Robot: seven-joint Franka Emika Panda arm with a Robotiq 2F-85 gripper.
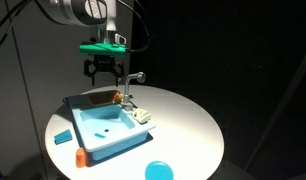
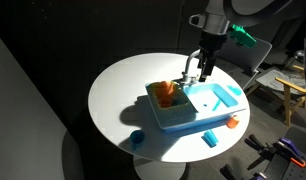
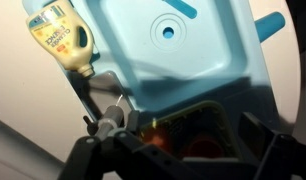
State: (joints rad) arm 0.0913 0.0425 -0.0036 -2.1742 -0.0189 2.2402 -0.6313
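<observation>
Gripper (image 1: 103, 75) found open, above toy sink (image 1: 101, 126) at frame centre.
Faucet (image 3: 107, 113) judged rigid, light, slippery plastic; best taken across its slim neck.

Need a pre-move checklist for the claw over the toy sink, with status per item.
1. Claw open and empty: ok, jaws spread, nothing between them.
2. Claw clear of the light blue plastic toy sink: ok, it hovers above it in both exterior views.
3. Gap to the grey toy faucet: cannot tell, it sits close beside the claw.
4. Orange items in the sink's side compartment visible: ok, below the claw in the wrist view.
5. Small yellow-filled bottle stable: cannot tell, pose unclear.
6. Flat blue round disc out of the way: ok, far off on the table.
</observation>
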